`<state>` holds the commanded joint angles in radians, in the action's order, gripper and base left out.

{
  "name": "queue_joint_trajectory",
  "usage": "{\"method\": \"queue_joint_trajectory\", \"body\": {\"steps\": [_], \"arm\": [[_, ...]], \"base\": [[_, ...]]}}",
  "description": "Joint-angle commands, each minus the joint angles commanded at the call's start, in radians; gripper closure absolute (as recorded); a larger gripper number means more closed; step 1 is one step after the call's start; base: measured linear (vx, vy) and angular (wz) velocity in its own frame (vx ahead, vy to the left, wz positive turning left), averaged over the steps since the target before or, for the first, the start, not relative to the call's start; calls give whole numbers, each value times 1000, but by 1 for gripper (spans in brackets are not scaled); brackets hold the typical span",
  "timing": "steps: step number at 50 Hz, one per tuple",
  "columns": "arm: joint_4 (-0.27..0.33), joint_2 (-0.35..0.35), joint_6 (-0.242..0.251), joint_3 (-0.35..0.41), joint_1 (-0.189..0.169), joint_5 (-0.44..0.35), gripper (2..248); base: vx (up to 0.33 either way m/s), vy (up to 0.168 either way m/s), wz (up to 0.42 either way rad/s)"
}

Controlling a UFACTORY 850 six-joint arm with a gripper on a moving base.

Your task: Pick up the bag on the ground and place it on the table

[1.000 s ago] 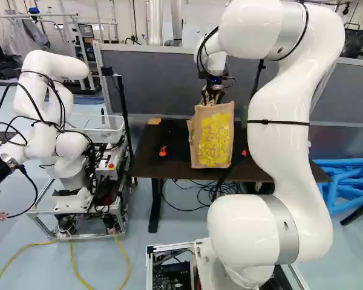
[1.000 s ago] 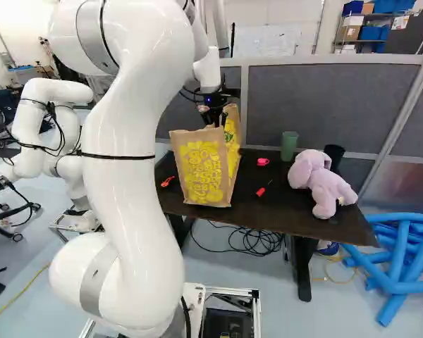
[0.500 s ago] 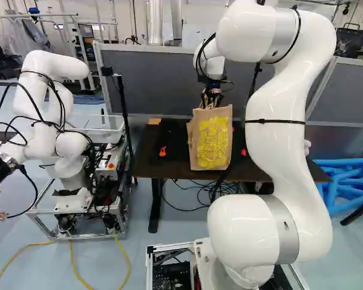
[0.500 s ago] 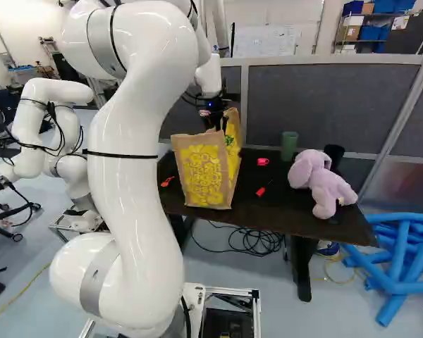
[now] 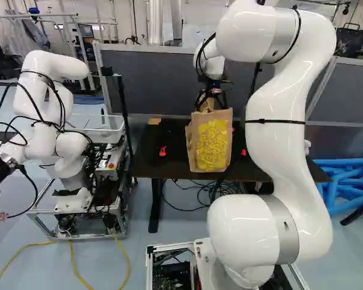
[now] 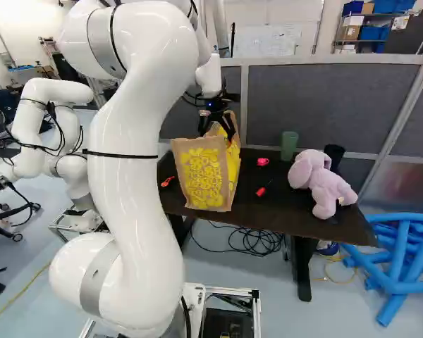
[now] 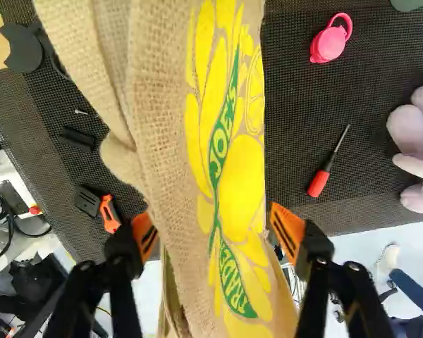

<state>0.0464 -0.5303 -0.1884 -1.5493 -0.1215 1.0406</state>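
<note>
On the dark flat table [image 6: 289, 211] stands the tan burlap bag [image 6: 204, 176]; our black two-finger gripper [image 7: 215, 231] is open, only retreat seems left.

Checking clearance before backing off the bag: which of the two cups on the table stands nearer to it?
The green cup stands nearer the burlap bag; the black cup is farther off, partly behind the plush toy.

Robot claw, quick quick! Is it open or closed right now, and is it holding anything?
Claw: open, fingers spread wide on either side of the bag, and it doesn't look like it's gripping it.
</note>
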Motion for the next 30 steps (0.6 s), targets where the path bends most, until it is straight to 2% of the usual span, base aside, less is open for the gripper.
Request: {"method": "queue_joint_trajectory", "body": {"steps": [1, 6, 7, 30], "arm": [[0, 0, 0, 0, 0, 0, 28], [0, 0, 0, 0, 0, 0, 28], [0, 0, 0, 0, 0, 0, 3], [0, 29, 0, 5, 0, 3, 3]], "base": [[0, 0, 0], [0, 0, 0], [0, 0, 0], [0, 0, 0]]}}
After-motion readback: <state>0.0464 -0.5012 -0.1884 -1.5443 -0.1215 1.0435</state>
